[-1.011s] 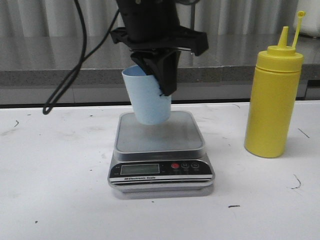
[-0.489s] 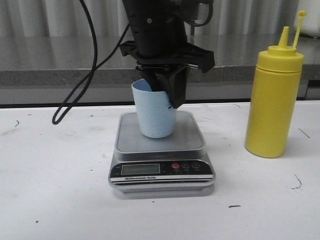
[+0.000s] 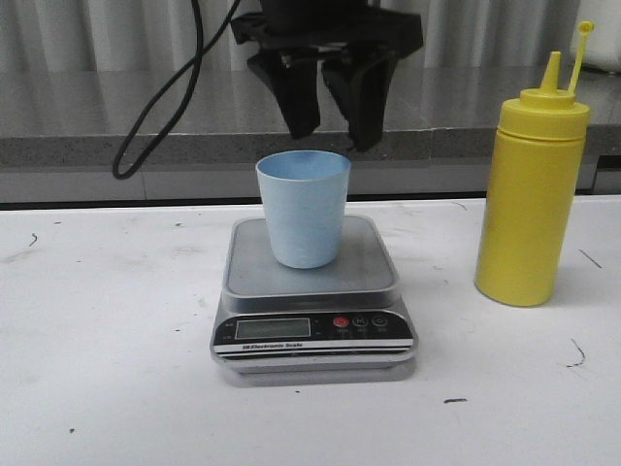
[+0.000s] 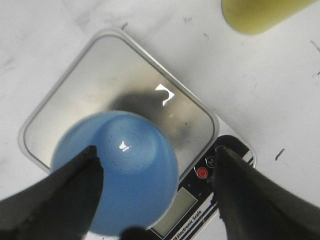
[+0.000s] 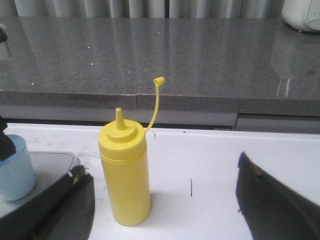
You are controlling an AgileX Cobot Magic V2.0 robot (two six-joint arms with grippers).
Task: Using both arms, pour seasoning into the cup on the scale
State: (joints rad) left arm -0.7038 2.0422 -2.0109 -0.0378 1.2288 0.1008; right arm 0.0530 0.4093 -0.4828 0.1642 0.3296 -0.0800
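Note:
The pale blue cup (image 3: 303, 209) stands upright on the platform of the silver-grey scale (image 3: 312, 291). My left gripper (image 3: 330, 121) is open and empty, just above the cup's rim. In the left wrist view its fingers stand apart either side of the cup (image 4: 125, 170), over the scale (image 4: 150, 85). The yellow seasoning bottle (image 3: 532, 189) stands upright on the white table to the right of the scale, cap strap up. In the right wrist view the bottle (image 5: 125, 172) stands ahead of my open, empty right gripper (image 5: 162, 200), with the cup (image 5: 15, 167) beside it.
A grey stone counter (image 3: 97, 116) runs along the back of the white table (image 3: 107, 369). The left arm's black cable (image 3: 160, 116) hangs in a loop in the air left of the gripper. A white object (image 5: 302, 15) sits on the counter.
My left gripper set the cup down on the scale's platform, opened, and rose above the rim. The bottle has not moved.

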